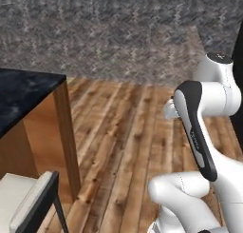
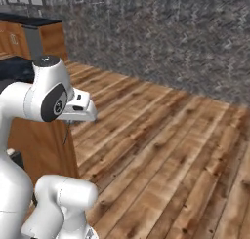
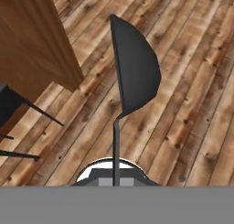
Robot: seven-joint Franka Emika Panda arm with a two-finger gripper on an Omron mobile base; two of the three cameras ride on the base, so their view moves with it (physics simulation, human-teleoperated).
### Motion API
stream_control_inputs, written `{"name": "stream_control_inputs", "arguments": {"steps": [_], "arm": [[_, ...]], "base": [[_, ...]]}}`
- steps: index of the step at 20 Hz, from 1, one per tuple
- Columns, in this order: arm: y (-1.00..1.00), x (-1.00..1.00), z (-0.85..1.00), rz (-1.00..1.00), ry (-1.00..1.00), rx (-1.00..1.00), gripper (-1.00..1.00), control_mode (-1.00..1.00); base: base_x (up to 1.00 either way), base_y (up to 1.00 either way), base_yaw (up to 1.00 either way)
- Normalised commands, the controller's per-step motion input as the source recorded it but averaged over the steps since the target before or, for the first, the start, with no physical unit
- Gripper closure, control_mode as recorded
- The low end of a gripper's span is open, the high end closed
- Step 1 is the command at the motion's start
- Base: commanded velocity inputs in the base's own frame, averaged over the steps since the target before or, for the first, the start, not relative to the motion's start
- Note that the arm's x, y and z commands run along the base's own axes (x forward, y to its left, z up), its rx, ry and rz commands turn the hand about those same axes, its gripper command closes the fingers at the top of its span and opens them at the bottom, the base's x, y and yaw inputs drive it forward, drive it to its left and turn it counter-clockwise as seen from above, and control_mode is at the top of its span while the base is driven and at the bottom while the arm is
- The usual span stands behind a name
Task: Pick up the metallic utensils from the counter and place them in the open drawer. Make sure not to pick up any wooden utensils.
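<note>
Fingers: the fingers [image 3: 104, 176] are clenched on the thin stem of the spoon [image 3: 135, 65], at the bottom edge of the hand view.
Spoon: slim and dark grey, held clear of the floor. Its stem rises straight from the grip, bends a little, then widens into the rounded bowl, which ends in a point at the top of the hand view.
Under the spoon: the wooden floor [image 3: 192, 81], its brown planks running on a slant.
Counter: the counter [image 1: 23, 92] stands at the left of the left base view, with a black marble top with faint pale veining on a warm brown wooden panel. In the hand view one corner of that brown panel [image 3: 32, 40] fills the upper left, to the side of the spoon and apart from it. In the right base view the panel [image 2: 46, 145] shows behind the arm.
Arm: the white arm [image 1: 209, 132] is folded at the right of the left base view. Its hand [image 2: 80, 109] points out over the floor, beyond the end of the counter.
Chair: a chair [image 1: 23, 199] with a pale cushion and a dark frame sits at the foot of the counter in the lower left of the left base view. Thin dark legs [image 3: 41, 112] show at the left edge of the hand view.
Wall: a rough grey stone wall [image 1: 123, 32] closes the room behind the floor.
</note>
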Motion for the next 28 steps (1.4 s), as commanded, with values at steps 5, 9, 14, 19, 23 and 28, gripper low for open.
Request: {"name": "stream_control_inputs", "arguments": {"steps": [5,9,14,19,23,28], "arm": [[0.0,0.0,0.0,0.0,0.0,0.0,1.0,1.0],[0.0,0.0,0.0,0.0,0.0,0.0,1.0,1.0],[0.0,0.0,0.0,0.0,0.0,0.0,1.0,1.0],[0.0,0.0,0.0,0.0,0.0,0.0,1.0,1.0],[0.0,0.0,0.0,0.0,0.0,0.0,1.0,1.0],[0.0,0.0,0.0,0.0,0.0,0.0,1.0,1.0]], "base": [[1.0,-0.59,0.44],[1.0,-0.68,0.57],[0.99,-0.68,0.61],[0.95,-0.71,0.64],[0.84,-0.84,0.6],[0.75,-0.98,0.55]]}}
